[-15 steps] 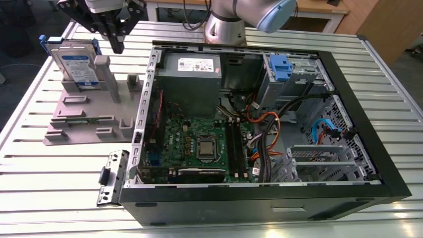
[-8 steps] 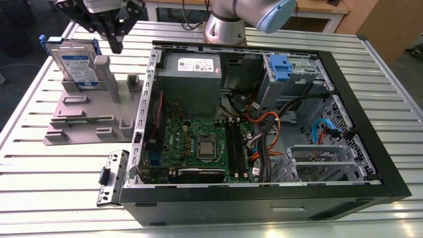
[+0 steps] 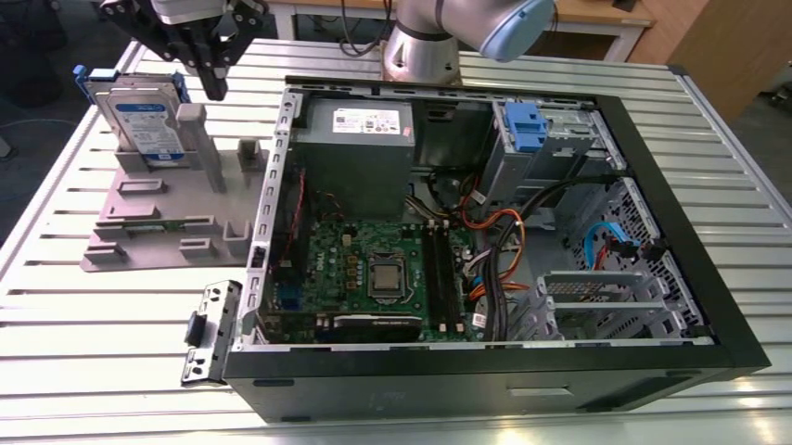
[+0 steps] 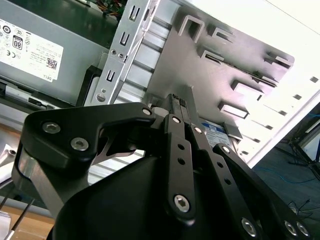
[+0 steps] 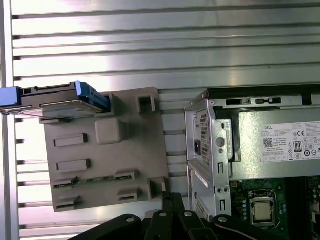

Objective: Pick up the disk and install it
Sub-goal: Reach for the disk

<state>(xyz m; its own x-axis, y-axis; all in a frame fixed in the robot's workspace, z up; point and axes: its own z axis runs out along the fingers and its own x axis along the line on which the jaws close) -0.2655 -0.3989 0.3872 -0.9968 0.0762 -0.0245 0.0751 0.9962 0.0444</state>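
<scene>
The disk, silver with a white-and-blue label and a blue bracket, stands upright on its edge in the grey plastic stand at the exterior view's left. My gripper hangs just above and to the exterior view's right of the disk's top, apart from it, fingers shut with nothing between them. In the first wrist view the disk is seen edge-on at one corner of the stand, away from the gripper. In the second wrist view the gripper points at the stand, with a bit of the disk's label beside the fingers.
An open black computer case lies on the slatted metal table, beside the stand. Inside are a grey power supply box with a white sticker, a motherboard, cables and a blue-tabbed drive bay. A loose metal latch plate leans at the case's corner.
</scene>
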